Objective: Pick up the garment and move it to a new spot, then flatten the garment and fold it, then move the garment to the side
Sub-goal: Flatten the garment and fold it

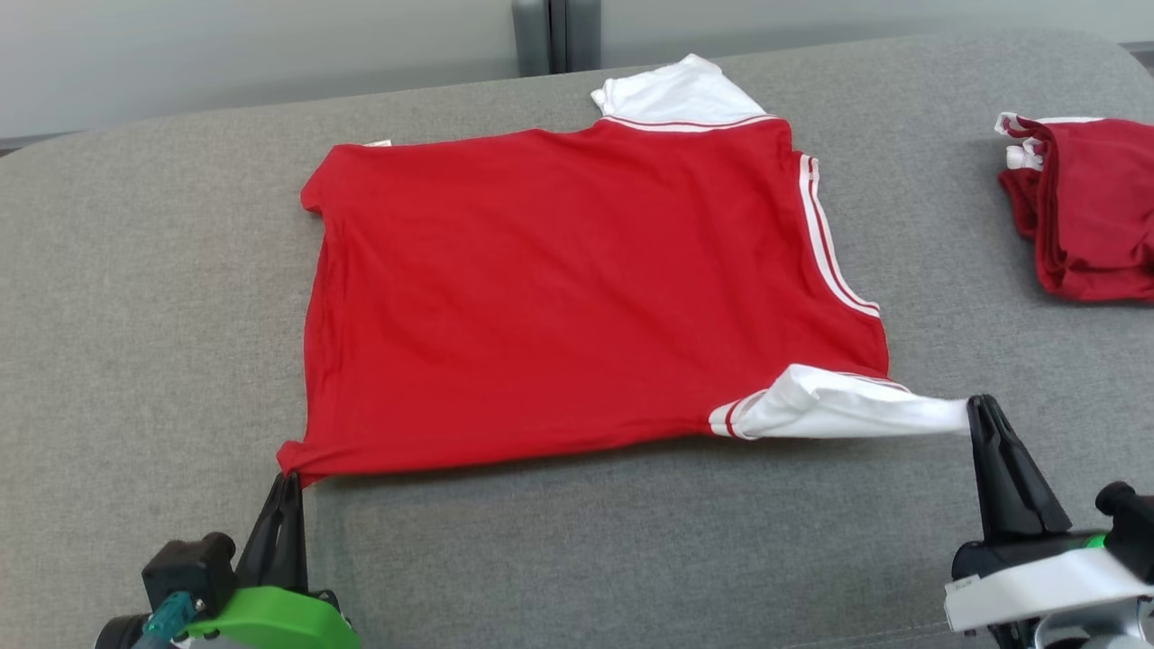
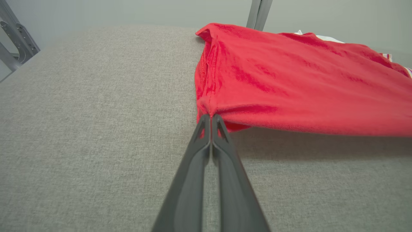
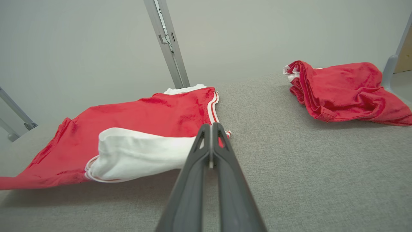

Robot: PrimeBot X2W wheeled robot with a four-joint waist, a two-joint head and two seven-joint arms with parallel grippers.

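Note:
A red T-shirt with white sleeves and white stripes [image 1: 559, 288] lies spread on the grey fabric surface [image 1: 135, 315]. Its near edge is lifted slightly, casting a shadow beneath. My left gripper [image 1: 288, 475] is shut on the shirt's near left hem corner, seen up close in the left wrist view [image 2: 210, 116]. My right gripper [image 1: 981, 401] is shut on the tip of the near white sleeve [image 1: 838, 413], which is pulled out to the right; the right wrist view shows that sleeve [image 3: 138, 154] pinched between the gripper's [image 3: 211, 125] fingers. The far white sleeve [image 1: 672, 90] lies flat at the back.
A folded stack of red garments [image 1: 1091, 207] rests at the right edge of the surface, also in the right wrist view [image 3: 344, 90]. A grey metal post [image 1: 554, 36] stands behind the far edge. Open grey surface stretches to the left and along the front.

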